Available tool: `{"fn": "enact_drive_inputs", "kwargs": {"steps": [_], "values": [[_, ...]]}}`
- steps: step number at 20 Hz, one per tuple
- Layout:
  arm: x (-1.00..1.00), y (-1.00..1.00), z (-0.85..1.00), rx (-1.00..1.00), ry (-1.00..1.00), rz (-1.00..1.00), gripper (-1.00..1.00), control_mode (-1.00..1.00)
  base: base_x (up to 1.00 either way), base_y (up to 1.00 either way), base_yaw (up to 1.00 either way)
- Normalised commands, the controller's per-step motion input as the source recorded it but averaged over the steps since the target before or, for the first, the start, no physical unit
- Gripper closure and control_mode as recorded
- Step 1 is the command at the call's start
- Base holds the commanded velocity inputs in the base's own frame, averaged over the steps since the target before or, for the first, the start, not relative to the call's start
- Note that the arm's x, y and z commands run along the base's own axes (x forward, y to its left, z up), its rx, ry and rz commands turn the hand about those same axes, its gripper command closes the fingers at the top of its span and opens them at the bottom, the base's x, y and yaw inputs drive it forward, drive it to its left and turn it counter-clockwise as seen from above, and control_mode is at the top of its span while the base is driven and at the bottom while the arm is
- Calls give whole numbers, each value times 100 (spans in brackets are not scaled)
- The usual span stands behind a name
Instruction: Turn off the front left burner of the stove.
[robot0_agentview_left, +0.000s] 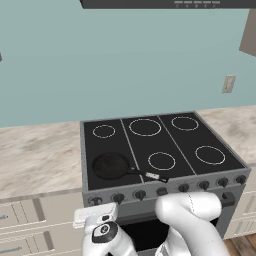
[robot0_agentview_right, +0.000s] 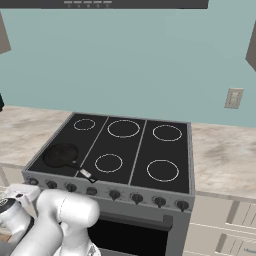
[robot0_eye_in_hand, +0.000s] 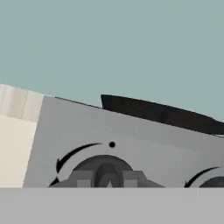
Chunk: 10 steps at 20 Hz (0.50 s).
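Observation:
The stove (robot0_agentview_left: 150, 191) is a grey steel range with a black glass top marked by white rings. A small black frying pan (robot0_agentview_left: 111, 166) (robot0_agentview_right: 61, 155) covers the front left burner, so the zone itself is hidden. A row of dark knobs runs along the front panel. My white hand (robot0_agentview_left: 95, 216) sits just in front of the leftmost knob (robot0_agentview_left: 95, 201) (robot0_agentview_right: 33, 181). In the hand view that knob (robot0_eye_in_hand: 105, 164) rises at the bottom, under a curved arrow and a dot. My gripper (robot0_eye_in_hand: 106, 178) has its grey fingertips (robot0_eye_in_hand: 82, 178) pressed to both sides of the knob's ridge.
Pale stone counters (robot0_agentview_left: 35, 160) (robot0_agentview_right: 225, 150) flank the stove, with drawers below. The pan's handle (robot0_agentview_left: 150, 175) points right toward the front middle ring. A wall outlet (robot0_agentview_left: 228, 84) is at the right and a hood (robot0_agentview_left: 165, 4) hangs overhead. My arm (robot0_agentview_left: 190, 215) crosses the oven door.

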Motion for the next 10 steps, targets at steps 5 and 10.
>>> {"fn": "enact_drive_inputs", "kwargs": {"steps": [5,10], "values": [[9,-20,50,38,-1,-10,100,-100,0,0,0],[1,-27,42,39,0,-9,100,-100,0,0,0]]}}
